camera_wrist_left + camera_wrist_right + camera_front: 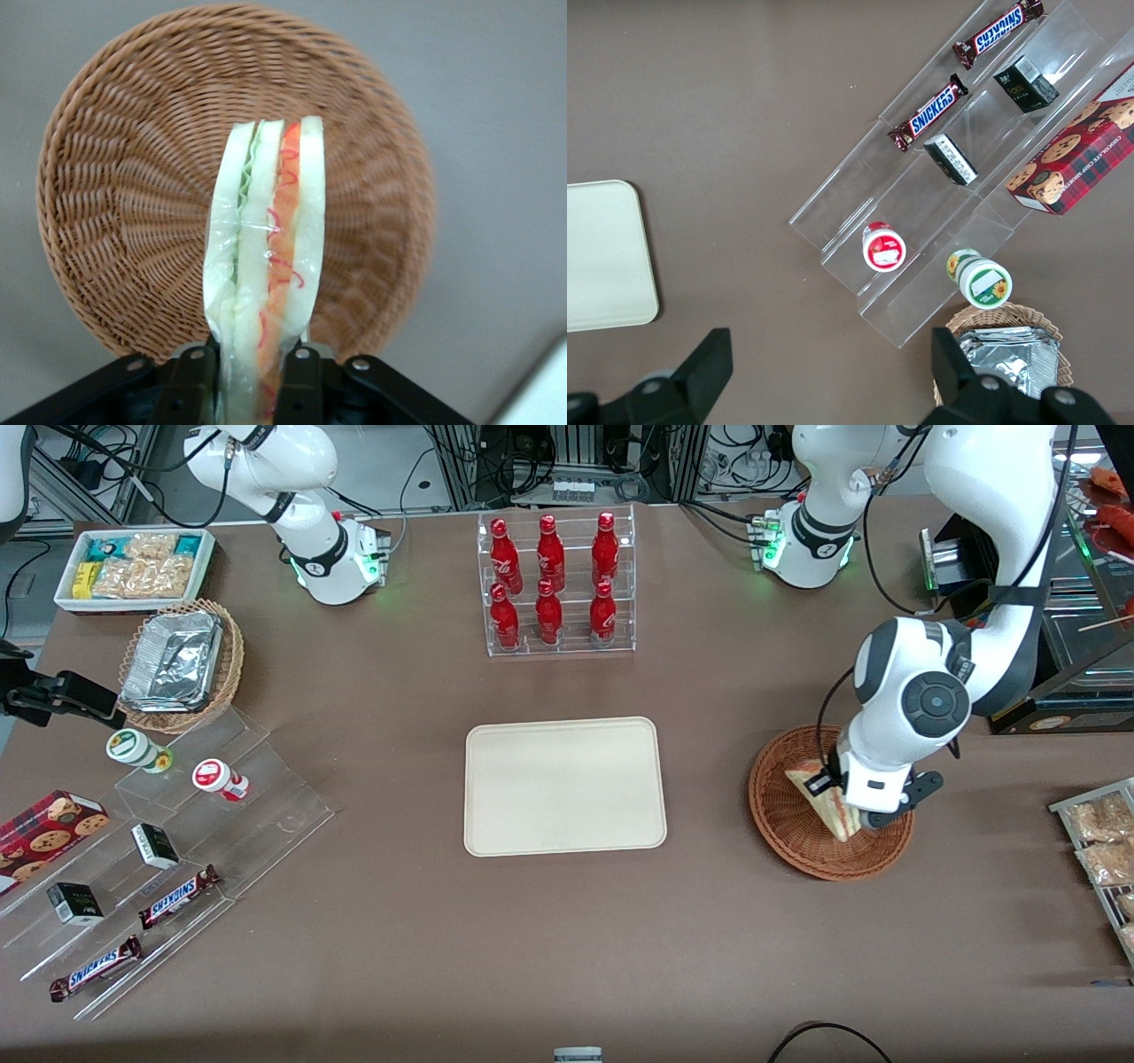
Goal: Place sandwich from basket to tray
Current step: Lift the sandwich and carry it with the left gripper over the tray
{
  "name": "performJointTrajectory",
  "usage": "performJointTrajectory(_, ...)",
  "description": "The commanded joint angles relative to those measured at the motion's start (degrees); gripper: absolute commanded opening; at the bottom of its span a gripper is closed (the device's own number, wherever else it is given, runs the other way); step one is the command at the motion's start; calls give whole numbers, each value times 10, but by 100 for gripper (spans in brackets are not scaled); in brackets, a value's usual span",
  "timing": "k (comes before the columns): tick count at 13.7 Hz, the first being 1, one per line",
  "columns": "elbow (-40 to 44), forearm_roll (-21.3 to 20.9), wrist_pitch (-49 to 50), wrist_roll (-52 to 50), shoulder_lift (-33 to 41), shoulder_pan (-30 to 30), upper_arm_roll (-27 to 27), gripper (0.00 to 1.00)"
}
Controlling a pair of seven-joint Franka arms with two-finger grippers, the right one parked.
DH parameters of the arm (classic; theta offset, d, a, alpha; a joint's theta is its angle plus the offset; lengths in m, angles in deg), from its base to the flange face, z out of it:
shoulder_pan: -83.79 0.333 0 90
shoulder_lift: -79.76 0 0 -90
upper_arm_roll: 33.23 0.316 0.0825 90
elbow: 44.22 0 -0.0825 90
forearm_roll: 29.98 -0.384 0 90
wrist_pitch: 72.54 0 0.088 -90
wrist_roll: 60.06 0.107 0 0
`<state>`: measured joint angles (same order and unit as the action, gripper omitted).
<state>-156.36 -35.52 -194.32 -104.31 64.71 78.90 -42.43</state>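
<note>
One sandwich point(266, 266) — a wrapped wedge of pale bread with green, pink and red filling layers along its cut edge — stands edge-up over the single reddish-brown woven basket point(115, 177). The left gripper point(248, 372) is clamped on one end, one finger on each bread face. One cream tray point(564, 786) lies apart from the basket — toward the table's middle, nothing on it.

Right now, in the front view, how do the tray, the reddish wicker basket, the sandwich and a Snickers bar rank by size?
1. Tray, largest.
2. Basket.
3. Sandwich, though the gripper, shut on it over the basket, hides part of it.
4. Snickers bar, smallest.
</note>
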Motion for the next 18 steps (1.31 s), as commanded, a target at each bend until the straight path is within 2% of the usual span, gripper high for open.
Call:
performJointTrajectory(1, 84, -10, 57, 56, -44, -51, 0, 0)
performJointTrajectory(4, 137, 0, 58, 123, -93, -113, -6, 0)
performJointTrajectory(6, 205, 18, 61, 82, -154, -165, -6, 0)
performJointTrajectory(11, 362, 21, 103, -4, -277, -263, -6, 0)
performJointTrajectory(16, 479, 29, 105, -74, -377, -323, -6, 0)
performJointTrajectory(18, 485, 29, 103, -92, -383, -334, -6, 0)
